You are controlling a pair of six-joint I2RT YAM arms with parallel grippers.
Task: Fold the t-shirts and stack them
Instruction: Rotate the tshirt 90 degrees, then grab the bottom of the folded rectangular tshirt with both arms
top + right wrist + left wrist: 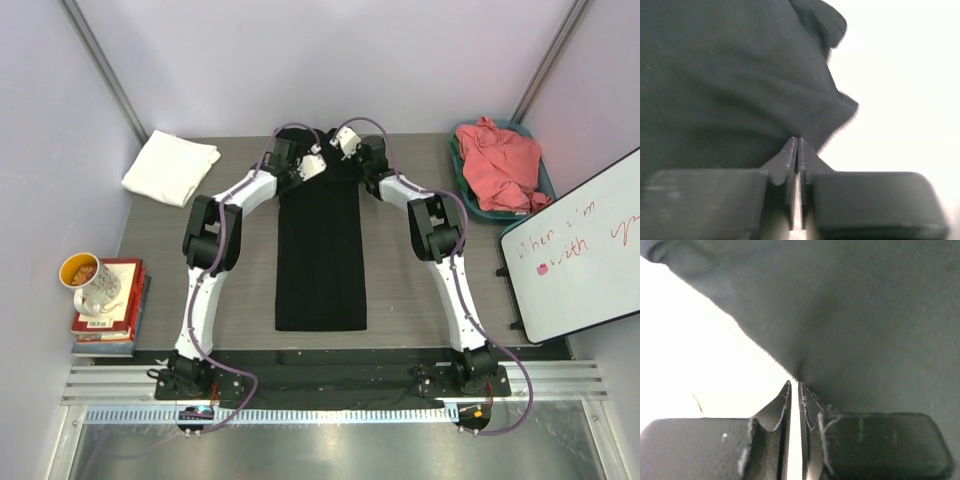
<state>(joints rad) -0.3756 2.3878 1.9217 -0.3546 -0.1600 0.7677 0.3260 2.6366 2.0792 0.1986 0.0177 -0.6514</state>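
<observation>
Your grey, wood-grained surface (420, 310) carried three soft tees. The black t-shirt (320, 260) lay at its centre, folded into one long, narrow, smooth rectangle. The coral-pink t-shirt (500, 165) sat crumpled in a teal bin (463, 175) at far right. The white t-shirt (170, 167) was a folded square at far left. Of your two claws, the left claw (794, 384) and the right claw (797, 140) each pinched the black cloth's far edge.

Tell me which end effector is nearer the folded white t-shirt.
Left. The left end effector pinches the black t-shirt's far edge, to the right of the white t-shirt; the right end effector grips the same edge farther right, beyond the left one.
</observation>
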